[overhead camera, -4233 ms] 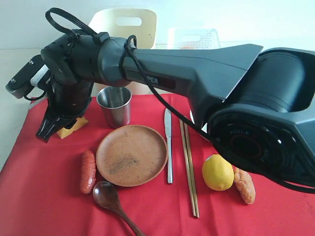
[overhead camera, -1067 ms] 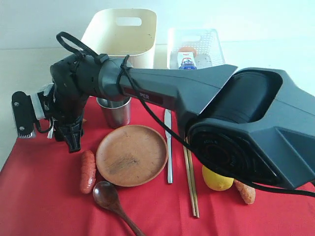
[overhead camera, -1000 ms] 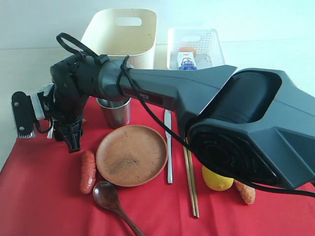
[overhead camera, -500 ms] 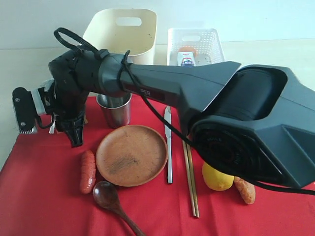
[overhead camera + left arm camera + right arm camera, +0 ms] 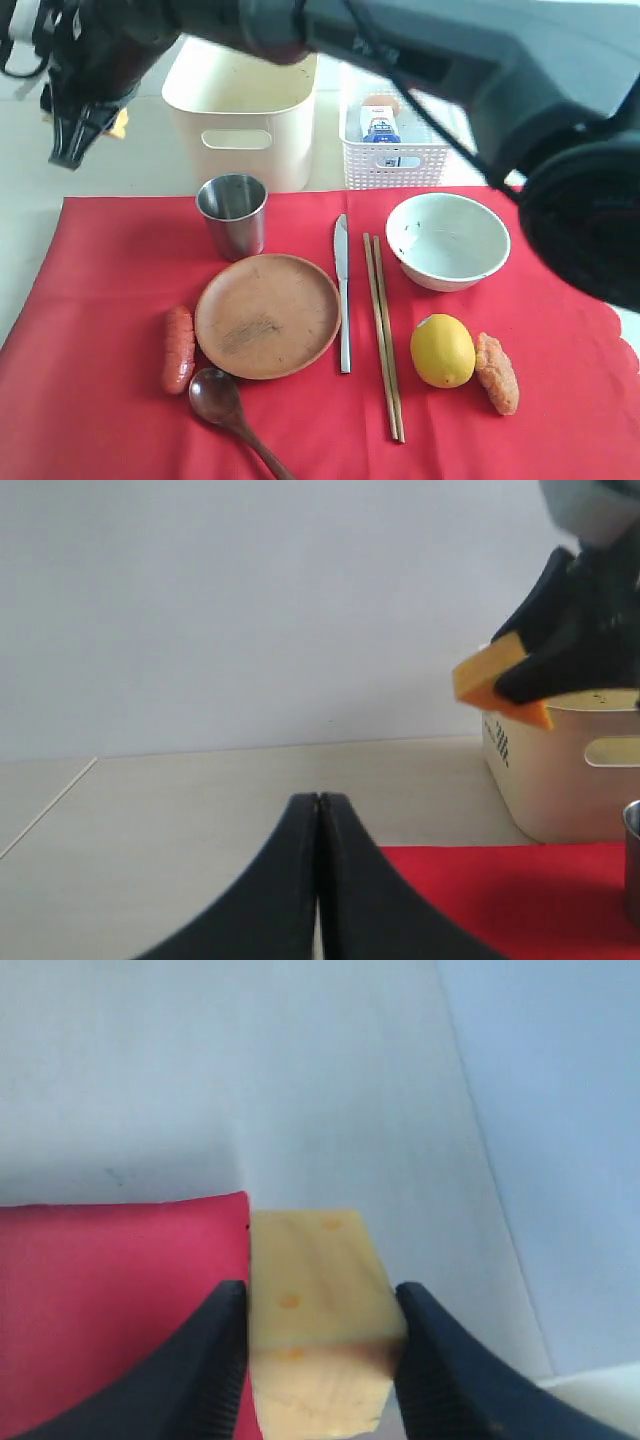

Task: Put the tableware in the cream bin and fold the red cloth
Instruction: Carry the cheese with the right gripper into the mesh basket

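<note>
Lifting off the red cloth (image 5: 90,290) since a moment ago, the right gripper (image 5: 72,145) is pinching a cheese wedge (image 5: 315,1330) above the pale tabletop (image 5: 130,170), left of the cream bin (image 5: 280,150). Steel cup (image 5: 233,215), wooden plate (image 5: 267,315), knife (image 5: 343,300), chopsticks (image 5: 383,330), spoon (image 5: 225,405) and white bowl (image 5: 447,240) are resting on the cloth. The white lattice basket (image 5: 400,165) beside the bin is holding 1 milk carton (image 5: 380,128), and the left gripper (image 5: 318,880) is sitting closed and empty before a white wall (image 5: 250,610).

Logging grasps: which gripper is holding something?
The right gripper, its jaws closed on the cheese wedge; the left gripper is shut and empty.
</note>
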Motion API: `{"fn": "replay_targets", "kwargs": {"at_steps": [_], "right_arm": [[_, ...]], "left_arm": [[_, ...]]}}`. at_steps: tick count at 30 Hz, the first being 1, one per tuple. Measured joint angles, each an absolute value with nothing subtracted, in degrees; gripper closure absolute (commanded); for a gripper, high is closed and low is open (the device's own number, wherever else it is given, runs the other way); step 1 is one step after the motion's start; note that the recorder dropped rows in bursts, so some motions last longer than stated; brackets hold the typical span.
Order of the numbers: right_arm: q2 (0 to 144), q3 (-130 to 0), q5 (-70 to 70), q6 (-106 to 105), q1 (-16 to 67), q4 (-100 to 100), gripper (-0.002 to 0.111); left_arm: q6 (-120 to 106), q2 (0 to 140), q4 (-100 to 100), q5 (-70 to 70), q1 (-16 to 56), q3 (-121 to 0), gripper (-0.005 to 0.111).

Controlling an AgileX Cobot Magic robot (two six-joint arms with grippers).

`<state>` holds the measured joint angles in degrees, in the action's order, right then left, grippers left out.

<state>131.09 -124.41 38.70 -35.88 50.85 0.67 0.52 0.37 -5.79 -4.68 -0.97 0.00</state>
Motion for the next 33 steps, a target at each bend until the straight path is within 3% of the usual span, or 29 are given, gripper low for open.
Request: {"fn": "replay_targets", "kwargs": {"at_steps": [7,12,22,28,33], "right_arm": [[125.9,-123.6,45.5,-32.7,42.0,10.3,0.108],[122.1,-114.5,45.7,-38.7,36.0,22.4,0.108],[111.1,-87.0,24.3,-43.2,25.2,27.7,0.108],[113.7,-84.5,17.8,-43.1,16.6,34.8,0.108],[119.7,-84.4,11.1,-43.0,15.1,39.3,0.108]], "left_arm": [[0.5,0.4,-5.8,-4.7,-1.0,0.0,0.107],[0.5,0.4,-5.8,-4.7,-1.0,0.0,0.107],[0.5,0.4,-5.8,-4.7,-1.0,0.0,0.107],[0.5,0.4,-5.8,-4.7,-1.0,0.0,0.107],[0.5,0.4,-5.8,-4.7,-1.0,0.0,0.107]]}}
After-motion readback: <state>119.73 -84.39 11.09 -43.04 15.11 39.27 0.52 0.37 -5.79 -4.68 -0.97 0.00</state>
